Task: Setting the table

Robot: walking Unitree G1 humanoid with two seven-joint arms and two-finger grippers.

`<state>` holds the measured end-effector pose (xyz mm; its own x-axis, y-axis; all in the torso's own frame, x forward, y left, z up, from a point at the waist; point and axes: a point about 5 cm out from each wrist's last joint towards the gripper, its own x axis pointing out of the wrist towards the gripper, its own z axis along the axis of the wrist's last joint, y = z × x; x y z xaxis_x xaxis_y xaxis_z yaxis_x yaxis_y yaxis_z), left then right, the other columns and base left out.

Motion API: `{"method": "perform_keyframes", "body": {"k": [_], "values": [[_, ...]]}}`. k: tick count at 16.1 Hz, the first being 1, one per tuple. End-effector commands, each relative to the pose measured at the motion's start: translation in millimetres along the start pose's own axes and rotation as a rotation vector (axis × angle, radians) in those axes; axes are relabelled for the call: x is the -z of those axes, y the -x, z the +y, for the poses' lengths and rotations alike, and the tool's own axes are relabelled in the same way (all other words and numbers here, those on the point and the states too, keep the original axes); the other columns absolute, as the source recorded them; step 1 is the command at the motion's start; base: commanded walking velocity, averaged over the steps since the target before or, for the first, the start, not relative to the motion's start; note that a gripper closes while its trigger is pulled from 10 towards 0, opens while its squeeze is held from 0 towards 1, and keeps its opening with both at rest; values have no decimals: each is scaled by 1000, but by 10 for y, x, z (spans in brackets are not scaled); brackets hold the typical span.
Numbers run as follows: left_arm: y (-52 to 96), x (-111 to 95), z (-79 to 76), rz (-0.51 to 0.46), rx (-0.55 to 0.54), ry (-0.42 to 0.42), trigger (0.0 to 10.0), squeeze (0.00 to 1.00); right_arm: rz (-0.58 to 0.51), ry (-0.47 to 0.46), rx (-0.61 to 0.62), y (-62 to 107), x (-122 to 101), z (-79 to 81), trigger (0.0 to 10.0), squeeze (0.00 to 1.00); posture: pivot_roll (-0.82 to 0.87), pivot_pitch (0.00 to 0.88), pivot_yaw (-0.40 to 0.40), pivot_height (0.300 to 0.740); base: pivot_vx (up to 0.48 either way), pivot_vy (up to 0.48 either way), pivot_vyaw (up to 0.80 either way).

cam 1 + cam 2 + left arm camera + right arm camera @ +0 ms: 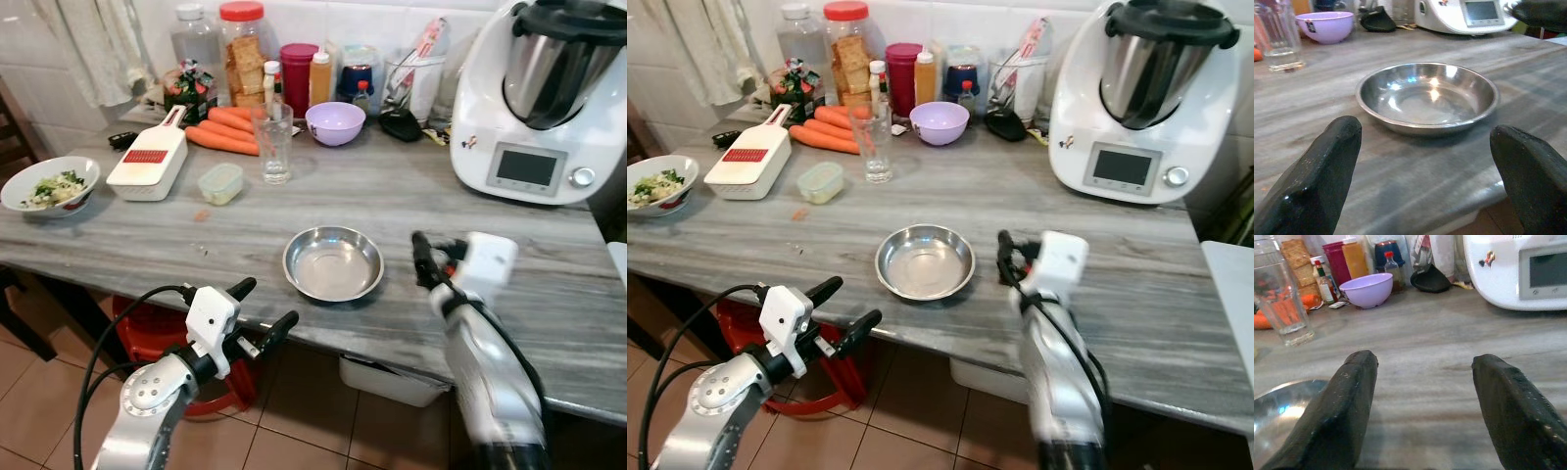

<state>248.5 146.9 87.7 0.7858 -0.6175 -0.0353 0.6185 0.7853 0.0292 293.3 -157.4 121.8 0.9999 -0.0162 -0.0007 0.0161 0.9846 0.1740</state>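
The right gripper (423, 257) hangs over the grey countertop (490, 294) just beside the steel bowl (333, 262), its two fingers spread wide and holding nothing. The left gripper (263, 307) sits off the counter's front edge, near the bowl and pointing toward it, fingers also parted wide and empty. The bowl lies upright and empty between the two grippers. Behind it stand a clear glass (273, 144) and a lilac bowl (335, 123); a white kitchen machine (537, 108) rises behind it on the robot's right. Carrots (223, 130) and a white slicer (149, 161) lie well apart from the bowl on the robot's left. Tiled floor (313, 421) shows under the counter.
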Motion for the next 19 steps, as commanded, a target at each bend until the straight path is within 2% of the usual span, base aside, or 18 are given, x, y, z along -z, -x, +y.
{"method": "perform_keyframes", "body": {"k": [1,2,3,5,7,10,12,13,14,15,19], "values": [[10,10,60,5,-46,-1,10000,0,-21,26,-26,28,-53,41,10000,1000,5,0,2,740,0,0,0],[0,8,95,6,-86,-13,10000,0,-12,37,-20,60,-30,21,10000,1000,4,0,2,740,0,0,0],[-18,22,203,29,-214,-52,10000,0,-1,61,1,145,10,-34,10000,1000,4,0,-2,740,0,0,0],[-11,20,285,32,-338,-75,10000,0,10,1,24,250,36,-102,10000,1000,7,0,-5,740,0,0,0],[13,6,327,29,-426,-78,10000,0,-12,18,20,305,12,-125,10000,1000,8,0,-4,740,0,0,0],[37,19,302,16,-527,-88,10000,0,-18,42,14,360,-8,-178,10000,1000,14,0,-4,740,0,0,0],[16,6,261,7,-543,-97,10000,0,-41,47,5,365,-59,-185,10000,1000,16,0,-3,740,0,0,0],[11,3,255,6,-542,-94,10000,0,-43,40,6,361,-69,-181,10000,933,16,0,-2,740,0,0,0],[-1,-2,257,7,-546,-91,10000,0,-44,33,7,354,-80,-165,10000,498,16,0,-1,740,0,0,-425],[-6,-3,279,16,-564,-91,10000,0,-44,32,4,357,-79,-146,10000,0,14,0,1,740,0,0,-800],[-7,11,332,48,-588,-122,10000,0,-46,26,-12,385,-60,-104,10000,0,12,0,1,740,0,0,-745]]}}
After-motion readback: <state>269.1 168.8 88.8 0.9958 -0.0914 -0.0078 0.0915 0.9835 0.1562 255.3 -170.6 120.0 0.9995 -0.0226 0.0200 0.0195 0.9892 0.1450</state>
